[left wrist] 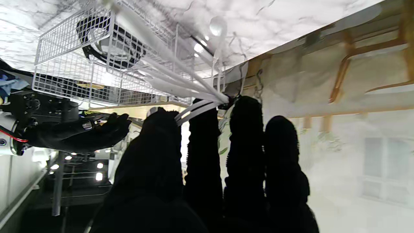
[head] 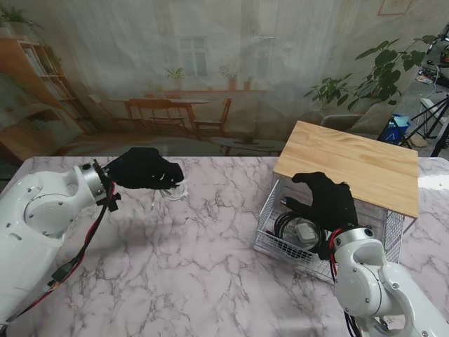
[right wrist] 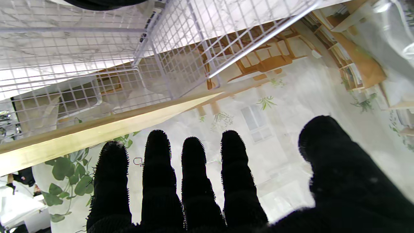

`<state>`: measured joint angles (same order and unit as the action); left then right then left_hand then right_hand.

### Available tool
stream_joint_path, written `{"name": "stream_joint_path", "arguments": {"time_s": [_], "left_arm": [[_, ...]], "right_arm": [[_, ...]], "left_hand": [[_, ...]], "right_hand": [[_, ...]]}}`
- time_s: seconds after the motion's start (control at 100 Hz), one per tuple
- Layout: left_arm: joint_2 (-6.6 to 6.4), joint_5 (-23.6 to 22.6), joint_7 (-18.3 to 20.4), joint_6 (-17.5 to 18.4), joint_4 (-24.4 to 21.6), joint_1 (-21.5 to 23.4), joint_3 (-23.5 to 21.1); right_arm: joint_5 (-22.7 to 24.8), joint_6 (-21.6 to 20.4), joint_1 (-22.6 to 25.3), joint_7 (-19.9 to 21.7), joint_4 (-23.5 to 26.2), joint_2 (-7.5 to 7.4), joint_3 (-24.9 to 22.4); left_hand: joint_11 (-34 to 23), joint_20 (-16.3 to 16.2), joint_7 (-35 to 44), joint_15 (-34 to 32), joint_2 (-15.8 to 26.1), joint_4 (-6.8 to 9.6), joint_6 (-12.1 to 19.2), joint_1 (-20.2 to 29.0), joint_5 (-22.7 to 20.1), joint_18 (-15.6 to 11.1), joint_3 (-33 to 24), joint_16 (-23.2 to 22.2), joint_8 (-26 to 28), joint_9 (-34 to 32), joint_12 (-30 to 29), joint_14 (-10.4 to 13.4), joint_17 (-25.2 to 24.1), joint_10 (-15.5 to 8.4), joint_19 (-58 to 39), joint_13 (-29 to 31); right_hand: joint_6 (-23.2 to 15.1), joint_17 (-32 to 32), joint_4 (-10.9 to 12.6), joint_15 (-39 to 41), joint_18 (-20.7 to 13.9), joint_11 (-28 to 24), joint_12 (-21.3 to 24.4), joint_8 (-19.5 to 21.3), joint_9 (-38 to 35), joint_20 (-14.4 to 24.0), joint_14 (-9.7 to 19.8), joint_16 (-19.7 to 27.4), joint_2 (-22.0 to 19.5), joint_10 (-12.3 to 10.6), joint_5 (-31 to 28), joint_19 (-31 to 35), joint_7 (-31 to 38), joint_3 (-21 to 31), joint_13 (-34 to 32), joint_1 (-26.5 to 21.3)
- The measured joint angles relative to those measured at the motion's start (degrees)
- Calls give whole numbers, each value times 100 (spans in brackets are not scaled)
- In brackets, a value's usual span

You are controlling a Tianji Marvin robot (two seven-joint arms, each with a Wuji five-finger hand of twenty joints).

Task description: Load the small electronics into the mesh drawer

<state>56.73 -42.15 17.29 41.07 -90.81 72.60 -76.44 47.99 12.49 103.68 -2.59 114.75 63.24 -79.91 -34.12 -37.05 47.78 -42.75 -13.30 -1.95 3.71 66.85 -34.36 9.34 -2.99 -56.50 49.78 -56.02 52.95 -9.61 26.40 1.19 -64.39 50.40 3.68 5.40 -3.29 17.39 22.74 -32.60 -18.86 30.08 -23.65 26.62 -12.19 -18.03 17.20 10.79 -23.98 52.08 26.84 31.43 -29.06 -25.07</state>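
Fingers: left hand [head: 144, 168] pinches white cable [head: 172, 191], lifted for carrying; right hand [head: 324, 204] spread, empty
Cable: centre-left of frame, above tabletop [head: 175, 274]
Mesh drawer [head: 275, 239]: right of centre, pulled out for loading, holding black cord [head: 286, 226] and charger [head: 306, 232]

Bare marble table [head: 203, 267] between the hands; right hand [head: 324, 203] over the mesh drawer [head: 270, 239].
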Motion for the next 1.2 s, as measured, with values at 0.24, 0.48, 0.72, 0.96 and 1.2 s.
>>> {"name": "stream_joint_path", "arguments": {"time_s": [0.24, 0.48, 0.72, 0.96, 1.2], "left_arm": [[52, 301, -36, -330, -35, -540, 743], [130, 485, -19, -432, -38, -851, 1256], [197, 681, -20, -592, -64, -1078, 1556], [247, 857, -27, -931, -71, -1319, 1819], [343, 893, -199, -1203, 107, -1624, 2195]], "right_arm": [[-312, -113, -63, -73, 58, 23, 123], [-315, -135, -410, 27, -28, 7, 440], [-363, -115, -668, -5, -161, 9, 800], [-631, -218, -523, -792, -210, 153, 926], [-557, -400, -314, -718, -108, 154, 981]], "left_hand": [[-2, 0, 0, -1, 0, 0, 0, 0, 0, 0, -3, 0, 2, 0, 0, 0, 11, 1, 0, 0], [-4, 0, 0, -1, 1, 0, 0, 0, 0, 0, -5, 0, 3, 0, 0, 0, 24, 1, 0, 1], [-7, 0, 0, -1, 1, 0, 0, 0, 0, 0, -16, 0, 5, 0, 0, 0, 36, 1, 0, 1], [-8, 0, 0, -1, 1, 0, 0, 0, 0, 0, -18, 0, 6, 0, 0, 0, 40, 1, 0, 2], [-9, 0, 11, -1, 4, 0, 0, 0, 55, 0, -70, 0, 36, 0, 0, 0, 42, 1, 0, 2]], "right_hand": [[-8, -1, 0, -2, 10, 11, 0, -70, 0, 0, 1, 9, 355, -2, 214, -46, -80, 98, 0, 285], [-153, -89, 0, -186, 25, 137, 11, -516, 381, -9, 25, 21, 977, -116, 1249, -232, -820, 359, 146, 635], [208, -152, -35, -335, 94, 58, 11, -70, 813, -67, 70, 32, 1408, -146, 1351, -458, -165, 394, 207, 706], [-52, -152, -46, -335, 183, -208, -127, 1143, 821, -81, 72, 32, 1608, -125, 1289, -461, 1005, 400, 206, 703], [-691, -215, -46, -335, 188, -209, -129, 931, 821, -202, 72, 32, 1603, -125, 1081, -487, 863, 343, 207, 549]]}}
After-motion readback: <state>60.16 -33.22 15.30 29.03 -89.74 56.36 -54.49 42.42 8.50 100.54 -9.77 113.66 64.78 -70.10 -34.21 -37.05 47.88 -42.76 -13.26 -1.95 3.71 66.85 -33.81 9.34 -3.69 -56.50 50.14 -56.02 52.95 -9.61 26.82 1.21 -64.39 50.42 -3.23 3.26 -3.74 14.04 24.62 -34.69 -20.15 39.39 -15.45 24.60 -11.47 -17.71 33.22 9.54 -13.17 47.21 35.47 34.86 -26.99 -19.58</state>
